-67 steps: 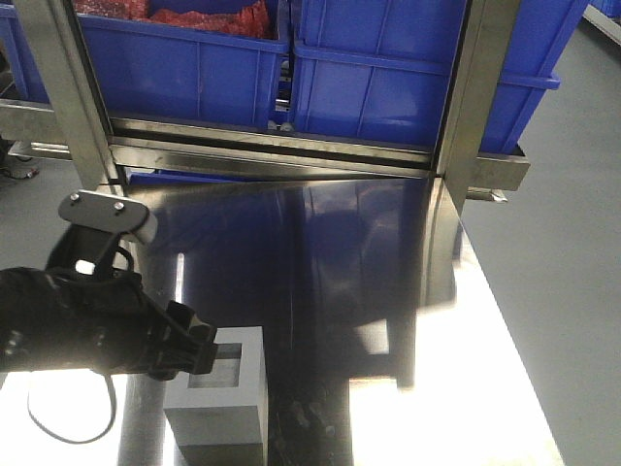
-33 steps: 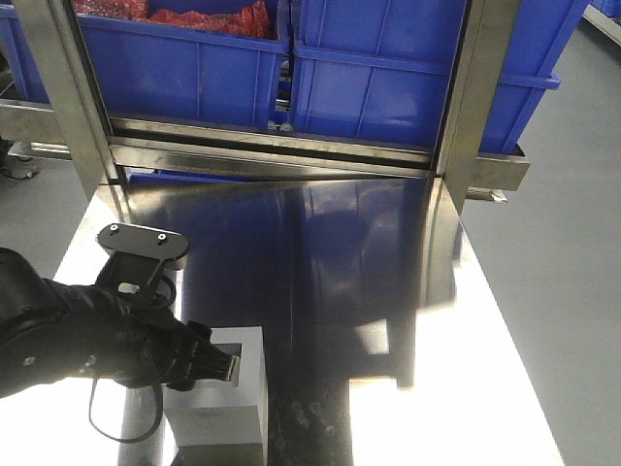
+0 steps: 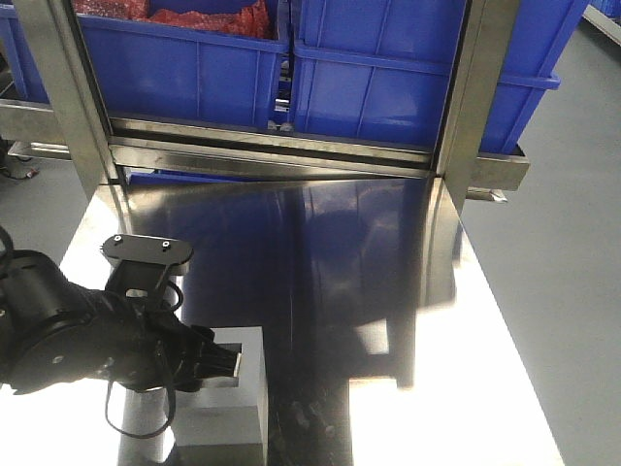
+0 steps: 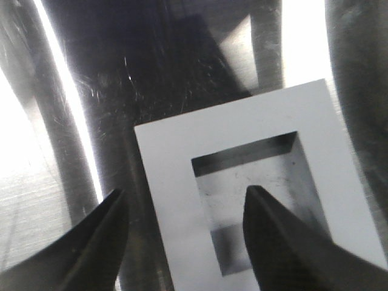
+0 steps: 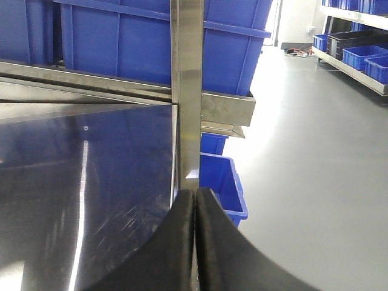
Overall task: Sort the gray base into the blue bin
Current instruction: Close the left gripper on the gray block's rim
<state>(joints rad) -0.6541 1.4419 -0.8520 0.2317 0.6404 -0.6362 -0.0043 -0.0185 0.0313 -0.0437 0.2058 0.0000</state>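
The gray base (image 3: pixel 233 417) stands on the shiny steel table (image 3: pixel 340 252) at the near left, its square recess facing up. My left gripper (image 3: pixel 218 364) hovers over its top, open. In the left wrist view the left gripper (image 4: pixel 185 191) straddles the left wall of the gray base (image 4: pixel 163 176): one finger over the recess, the other outside the block. Large blue bins sit on the rack behind the table, one at the left (image 3: pixel 184 68) and a stack at the right (image 3: pixel 417 78). My right gripper (image 5: pixel 195 193) is shut on nothing, near the table's right edge.
Steel rack posts (image 3: pixel 466 107) rise at the table's far corners, joined by a low crossbar (image 3: pixel 272 150). The left bin holds red items (image 3: pixel 204 15). A smaller blue bin (image 5: pixel 221 182) sits on the floor right of the table. More bins line a shelf (image 5: pixel 357 54).
My left arm has lowered, bringing its open fingers down toward the block's left wall. The gray base has not moved.
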